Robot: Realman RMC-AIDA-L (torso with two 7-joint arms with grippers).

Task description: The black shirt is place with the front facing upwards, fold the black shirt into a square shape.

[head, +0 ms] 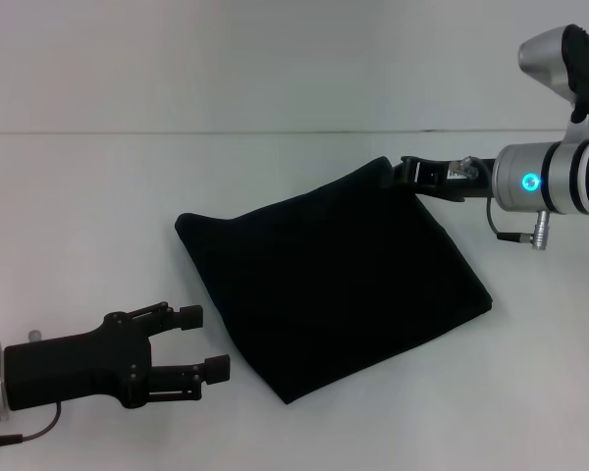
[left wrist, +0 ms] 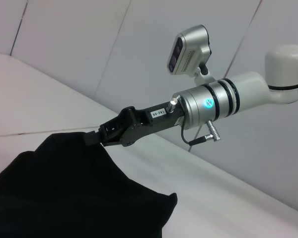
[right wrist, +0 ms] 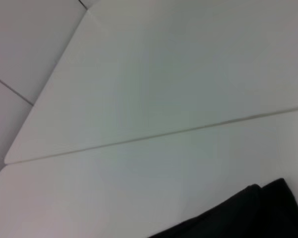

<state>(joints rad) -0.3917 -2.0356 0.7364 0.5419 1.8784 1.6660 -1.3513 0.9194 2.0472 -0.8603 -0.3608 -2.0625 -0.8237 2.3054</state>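
Shirt: the black shirt lies on the white worktop already folded into a rough, skewed square (no lettering shows).
Right tool: the right tool is clamped on the shirt's far corner, lifting it slightly.
Left tool: the left tool hangs spread wide, empty, just beside the shirt's near-left edge.
Risk: pulling while that corner is pinched could drag the layers apart; letting go too high could leave it rumpled.
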